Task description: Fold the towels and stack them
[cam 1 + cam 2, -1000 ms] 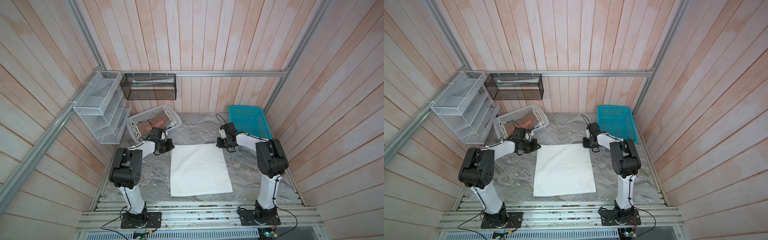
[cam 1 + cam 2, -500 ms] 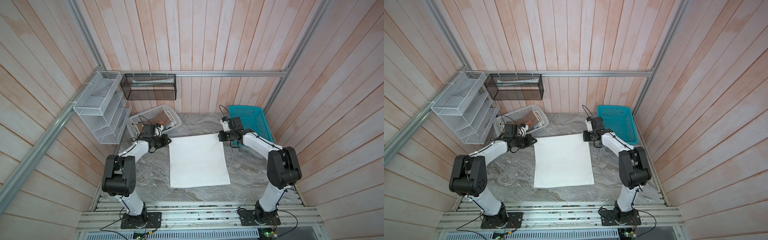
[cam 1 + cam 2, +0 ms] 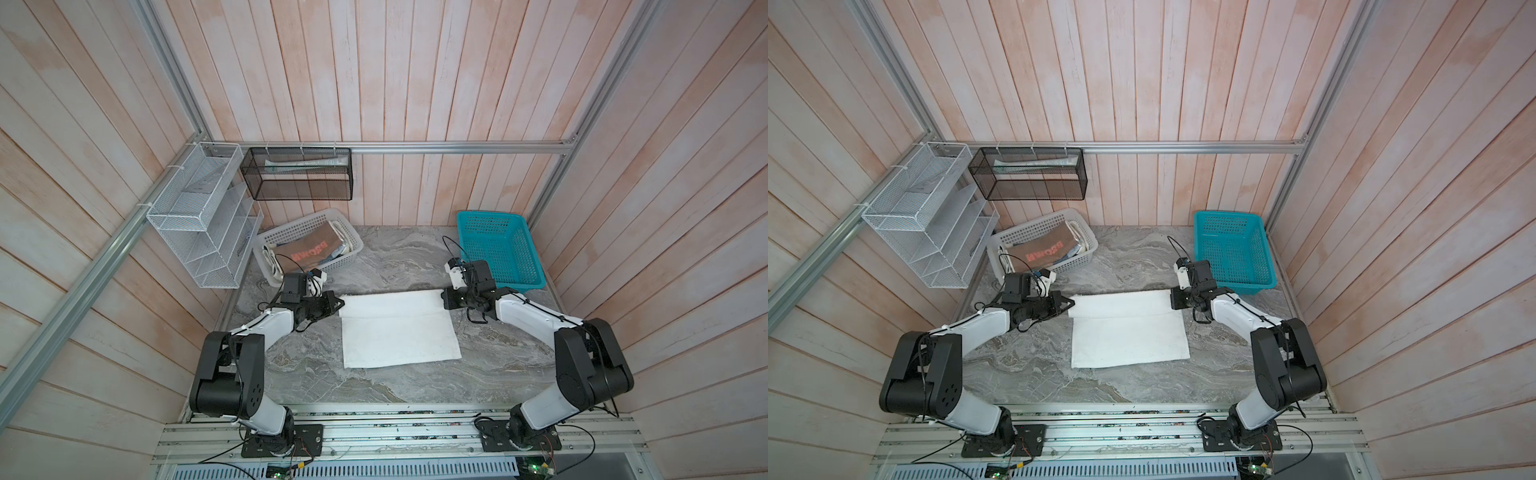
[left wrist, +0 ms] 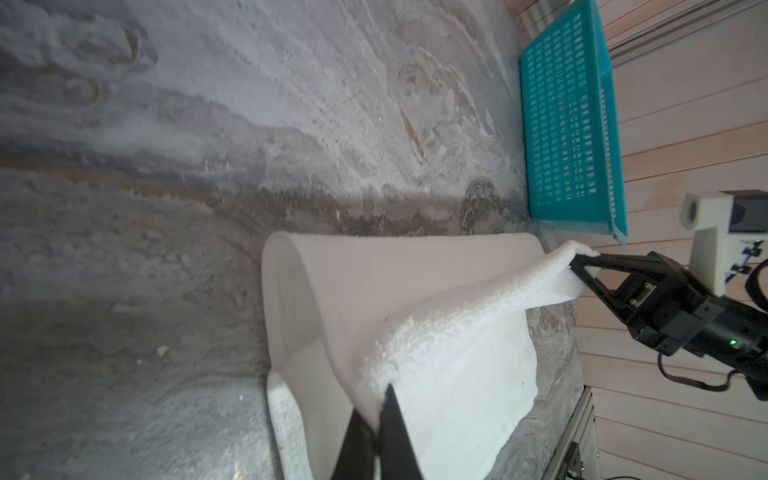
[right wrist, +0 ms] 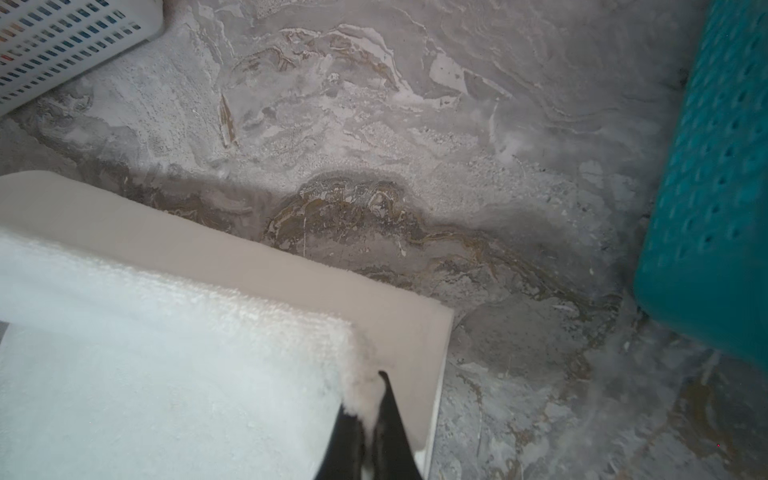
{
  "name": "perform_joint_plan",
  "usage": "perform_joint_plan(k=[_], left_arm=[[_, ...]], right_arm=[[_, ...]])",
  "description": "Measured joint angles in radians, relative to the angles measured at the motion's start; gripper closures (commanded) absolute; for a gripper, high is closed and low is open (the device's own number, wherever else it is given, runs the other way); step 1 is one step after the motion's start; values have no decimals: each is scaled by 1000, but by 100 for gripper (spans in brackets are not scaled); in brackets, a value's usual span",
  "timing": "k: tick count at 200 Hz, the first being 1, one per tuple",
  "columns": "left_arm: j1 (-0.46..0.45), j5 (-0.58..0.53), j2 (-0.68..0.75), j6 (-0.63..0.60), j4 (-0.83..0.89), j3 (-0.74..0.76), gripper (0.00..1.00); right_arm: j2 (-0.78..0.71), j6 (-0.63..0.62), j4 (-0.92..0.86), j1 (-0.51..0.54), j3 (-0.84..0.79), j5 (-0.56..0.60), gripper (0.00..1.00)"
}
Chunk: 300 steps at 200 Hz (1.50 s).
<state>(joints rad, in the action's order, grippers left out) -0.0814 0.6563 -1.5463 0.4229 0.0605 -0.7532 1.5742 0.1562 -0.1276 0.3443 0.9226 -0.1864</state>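
Plush white towel (image 3: 401,336), curled fold, veined marble tabletop (image 3: 374,386)

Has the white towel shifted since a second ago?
Yes. The towel slid away from the front rail, toward the back wall; the left claw and right claw, shut on its far corners, curl that edge over.

The towel (image 5: 166,353) is white, fluffy looped cloth, matt all over, against the smooth black fingers (image 5: 388,415) of the right gripper (image 5: 363,395). The table (image 5: 415,124) beneath that gripper looks like veined grey stone, dull and slightly grainy. The basket (image 5: 706,208) beside it is teal perforated plastic, faintly shiny.
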Motion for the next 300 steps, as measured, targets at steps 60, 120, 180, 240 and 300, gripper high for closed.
perform_joint_plan(k=[60,120,180,240,300], left_arm=[[-40,-13,201,53,-30,133,99],[-109,-120,480,174,82,351,64],[-108,-187,607,240,216,354,54],[-109,-151,391,250,255,202,53],[-109,-115,282,218,219,175,60]], right_arm=[[-127,9,17,0,-88,-18,94],[-414,163,-79,1,-329,-93,55],[-561,368,-117,-7,-381,-72,48],[-236,336,-188,-8,-215,-82,52],[-134,293,-212,-8,-159,-89,67]])
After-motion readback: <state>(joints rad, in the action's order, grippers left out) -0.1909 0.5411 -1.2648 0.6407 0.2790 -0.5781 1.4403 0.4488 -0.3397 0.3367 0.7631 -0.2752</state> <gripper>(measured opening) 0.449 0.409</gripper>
